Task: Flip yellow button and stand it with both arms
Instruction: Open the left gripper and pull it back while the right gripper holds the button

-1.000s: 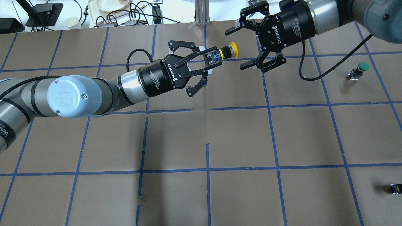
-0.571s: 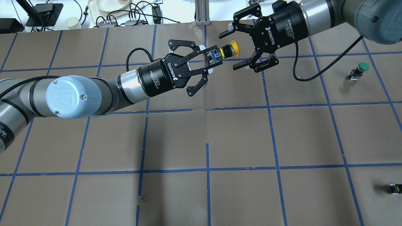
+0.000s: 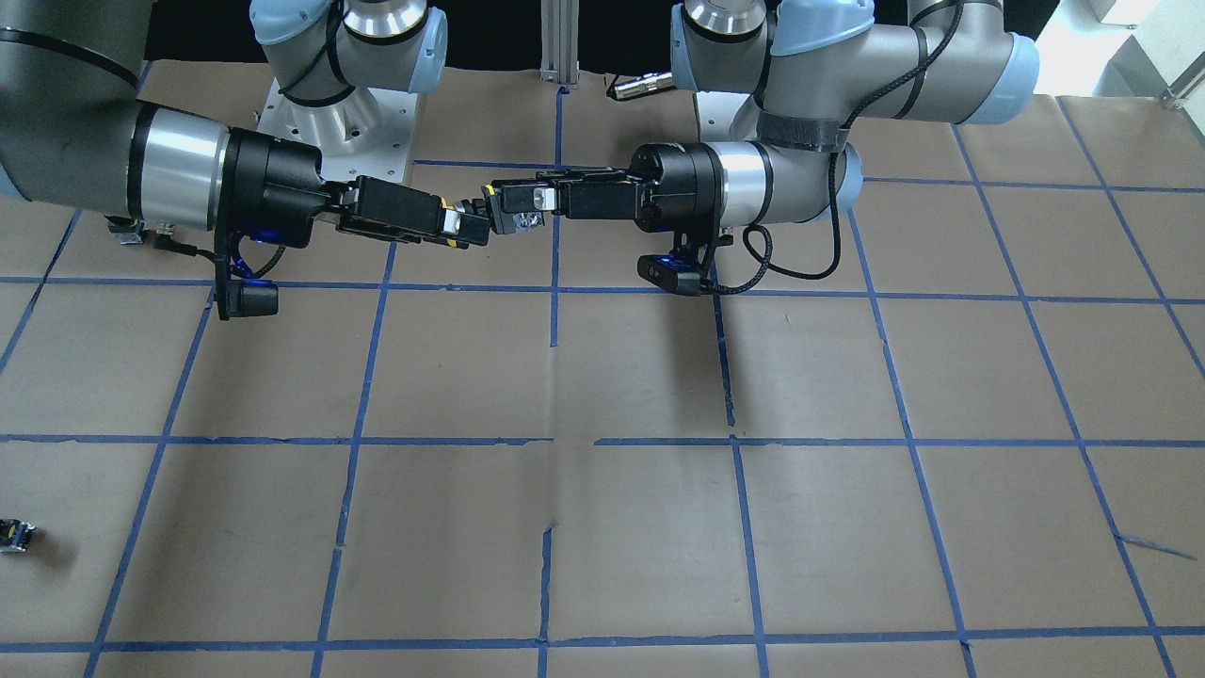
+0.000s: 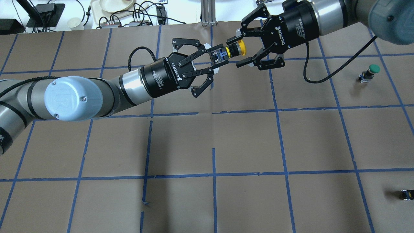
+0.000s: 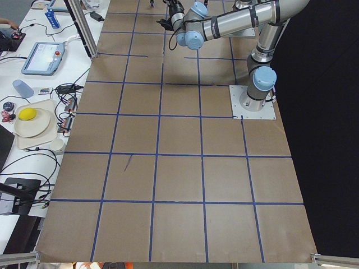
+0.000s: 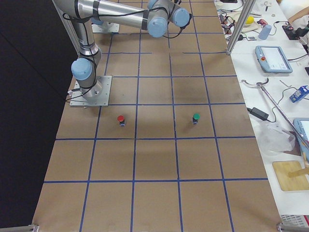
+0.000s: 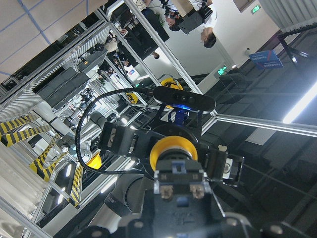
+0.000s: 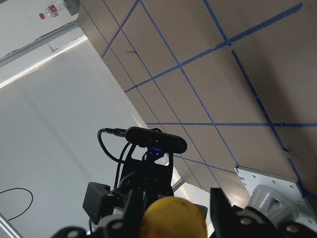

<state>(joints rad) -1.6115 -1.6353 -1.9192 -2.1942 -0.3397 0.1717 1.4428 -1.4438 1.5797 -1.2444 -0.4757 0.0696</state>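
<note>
My left gripper [image 4: 216, 60] is shut on the black-and-grey body of the yellow button [image 4: 240, 48] and holds it level above the table, cap pointing toward the right arm. My right gripper [image 4: 237, 51] is open, with one finger on each side of the yellow cap and a small gap to it. In the left wrist view the cap [image 7: 173, 148] faces away, with the right gripper's fingers [image 7: 225, 166] beside it. In the right wrist view the cap [image 8: 173, 218] sits between that gripper's fingers. In the front view both grippers, left [image 3: 508, 209] and right [image 3: 463, 226], meet in mid-air.
A green-capped button [image 4: 374, 68] stands at the right of the table. A red-capped button [image 6: 120, 119] stands near the right arm's base. In the top view it is at the near right edge, its cap out of view. Cables and dishes line the far bench.
My right gripper moved left onto the button, and its fingers narrowed from well apart to straddling the yellow cap. My left gripper kept its hold and shifted slightly.
</note>
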